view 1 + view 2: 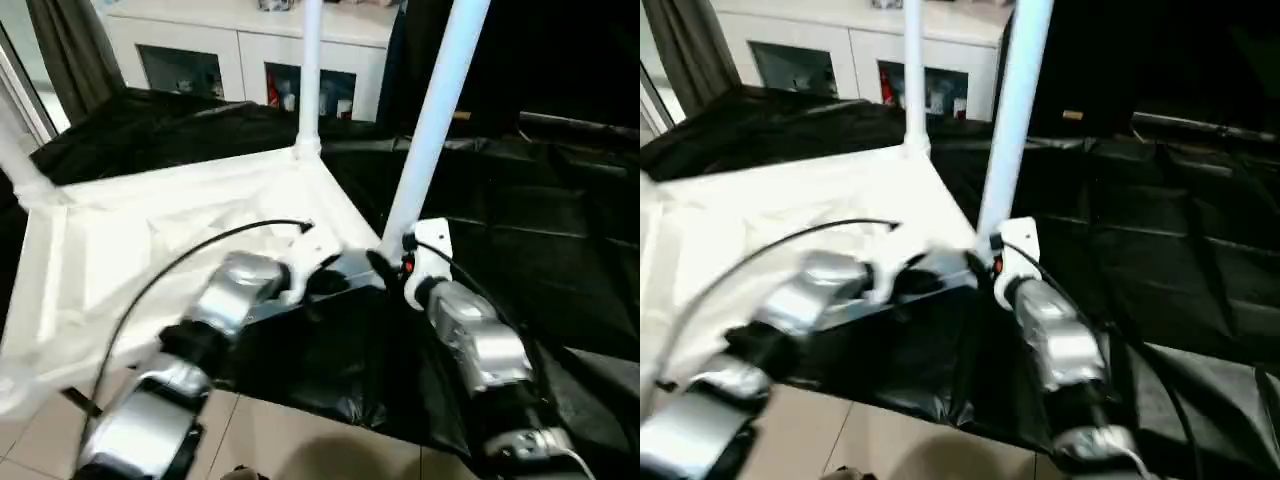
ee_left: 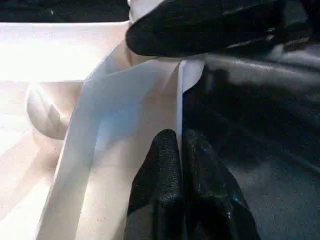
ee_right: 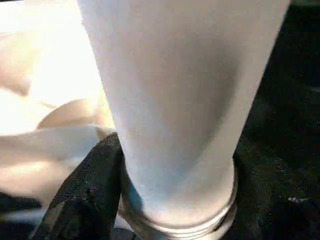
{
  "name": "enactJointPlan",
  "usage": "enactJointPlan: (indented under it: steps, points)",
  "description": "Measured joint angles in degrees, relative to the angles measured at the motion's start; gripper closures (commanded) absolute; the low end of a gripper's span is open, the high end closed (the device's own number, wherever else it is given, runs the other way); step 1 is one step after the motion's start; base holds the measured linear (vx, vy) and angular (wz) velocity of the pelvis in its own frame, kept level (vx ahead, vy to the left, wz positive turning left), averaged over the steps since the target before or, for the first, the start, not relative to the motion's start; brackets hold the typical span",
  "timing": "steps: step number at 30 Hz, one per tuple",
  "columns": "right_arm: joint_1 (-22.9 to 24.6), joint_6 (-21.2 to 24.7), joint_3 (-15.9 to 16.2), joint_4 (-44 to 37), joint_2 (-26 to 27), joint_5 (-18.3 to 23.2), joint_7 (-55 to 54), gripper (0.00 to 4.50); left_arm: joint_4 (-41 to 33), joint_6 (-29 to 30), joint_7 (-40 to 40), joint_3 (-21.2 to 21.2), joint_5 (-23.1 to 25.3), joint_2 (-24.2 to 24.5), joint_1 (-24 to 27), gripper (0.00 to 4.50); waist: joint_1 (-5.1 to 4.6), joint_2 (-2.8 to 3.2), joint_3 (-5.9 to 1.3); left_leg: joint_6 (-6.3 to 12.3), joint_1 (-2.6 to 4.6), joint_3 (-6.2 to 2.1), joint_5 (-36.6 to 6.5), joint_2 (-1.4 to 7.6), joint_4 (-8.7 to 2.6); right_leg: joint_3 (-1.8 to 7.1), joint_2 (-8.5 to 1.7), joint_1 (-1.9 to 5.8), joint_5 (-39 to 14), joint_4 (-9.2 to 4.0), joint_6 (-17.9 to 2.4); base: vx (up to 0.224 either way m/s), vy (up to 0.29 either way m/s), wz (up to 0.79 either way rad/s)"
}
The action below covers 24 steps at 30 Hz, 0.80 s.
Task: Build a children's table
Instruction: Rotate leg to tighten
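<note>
The children's table top (image 1: 150, 230) lies upside down on a black sheet, ribbed side up. One white leg (image 1: 310, 80) stands in the far corner socket, and another (image 1: 20, 170) rises at the left edge. A third leg (image 1: 432, 120) stands tilted at the near right corner. My right gripper (image 1: 392, 262) is closed around its base; in the right wrist view a black finger (image 3: 85, 195) presses against the leg (image 3: 180, 100) just above its threaded end. My left gripper (image 2: 179, 137) is shut on the top's thin rim (image 2: 179, 95) beside that corner.
A black sheet (image 1: 520, 220) covers the work surface to the right and behind. A white cabinet (image 1: 240, 50) with glass doors stands at the back, and a dark curtain (image 1: 70, 50) hangs at the back left. Tiled floor (image 1: 280, 440) shows below the near edge.
</note>
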Motion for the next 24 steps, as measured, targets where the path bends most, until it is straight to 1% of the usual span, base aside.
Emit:
enactJointPlan:
  steps: [6, 7, 10, 11, 12, 13, 15, 19, 21, 24]
  points:
    - [-0.24, -2.66, 0.03, 1.45, 0.15, -0.82, 0.49, 1.78, 0.39, -0.90, -0.03, -0.04, 0.21, 0.25, -0.21, 4.50, -0.04, 0.02, 0.00, 0.00, -0.01, -0.02, 0.00, 0.01, -0.06, -0.03, 0.00, -0.02, 0.03, 0.03, 0.03, 0.000, 0.000, 0.00]
    - [-0.24, -3.33, 0.04, 1.76, -0.11, -0.76, 1.34, 1.09, 0.39, -1.21, -0.34, -0.04, 0.20, 0.64, -0.20, 4.50, -0.05, 0.04, 0.01, 0.00, -0.01, -0.02, 0.00, 0.02, -0.08, -0.04, 0.01, -0.03, 0.04, 0.03, 0.03, 0.000, 0.000, 0.00]
    - [-0.24, -4.08, 0.87, 1.85, -1.14, -0.57, 5.54, 1.03, 0.40, -2.26, -1.23, -0.01, 0.20, 2.30, -0.20, 4.50, -0.16, 0.08, 0.03, 0.00, -0.02, -0.02, 0.00, 0.04, -0.18, -0.07, 0.03, -0.10, 0.11, 0.05, 0.06, 0.000, 0.000, 0.00]
    - [-0.24, -4.31, 1.19, 1.85, -1.46, -0.48, 6.51, 0.74, 0.38, -2.69, -1.80, 0.06, 0.13, 3.03, -0.16, 4.50, -0.33, 0.09, 0.04, 0.00, -0.03, -0.02, 0.00, 0.05, -0.22, -0.08, 0.04, -0.15, 0.13, 0.05, 0.05, 0.000, 0.000, 0.00]
    - [-0.24, -4.46, 1.62, 1.85, -2.14, -0.19, 8.14, 0.74, 0.27, -3.04, -2.58, 0.16, 0.01, 3.56, -0.05, 4.50, -0.46, 0.09, 0.04, 0.00, -0.05, -0.02, 0.00, 0.06, -0.24, -0.10, 0.05, -0.17, 0.16, 0.05, 0.04, 0.000, 0.000, 0.00]
    - [-0.29, -4.50, 2.15, 1.78, -3.40, 0.18, 10.67, 0.63, 0.09, -3.65, -3.47, 0.23, -0.07, 4.20, 0.20, 4.50, -0.60, 0.11, 0.05, -0.01, -0.05, -0.02, 0.00, 0.07, -0.24, -0.10, 0.06, -0.17, 0.18, 0.05, 0.02, 0.000, 0.000, 0.00]
    - [-0.31, -4.45, 3.14, 1.07, -5.53, 0.75, 15.03, 0.56, -0.04, -4.64, -5.16, 0.33, -0.39, 5.29, 0.44, 4.50, -0.83, 0.15, 0.08, -0.01, -0.07, -0.02, 0.00, 0.08, -0.25, -0.11, 0.06, -0.18, 0.30, 0.05, -0.17, 0.000, 0.000, 0.00]
    - [1.69, -4.03, 8.16, -6.90, -16.01, 2.44, 31.97, 0.56, -3.12, -6.74, -12.76, 0.45, -2.38, 9.72, 2.92, 4.50, -0.82, 0.21, 0.11, 0.00, -0.10, 0.00, 0.00, 0.12, -0.23, -0.09, 0.08, -0.17, 0.25, 0.04, -0.13, 0.000, 0.000, 0.00]
    - [2.22, -3.88, 8.98, -8.84, -17.86, 2.68, 36.29, 0.56, -4.47, -6.83, -16.12, 0.46, -3.40, 11.18, 3.87, 4.50, -0.78, 0.20, 0.12, 0.00, -0.11, -0.01, 0.01, 0.17, -0.22, -0.12, 0.13, -0.17, 0.16, 0.04, -0.13, 0.000, 0.000, 0.00]
    - [2.93, -3.22, 9.67, -9.87, -18.61, 3.89, 39.70, 0.56, -6.23, -6.61, -20.12, 0.25, -4.16, 12.82, 4.89, 4.50, -0.35, 0.19, 0.12, 0.01, -0.13, 0.05, 0.00, 0.16, -0.21, -0.10, 0.10, -0.18, 0.09, 0.03, -0.17, 0.000, 0.000, 0.00]
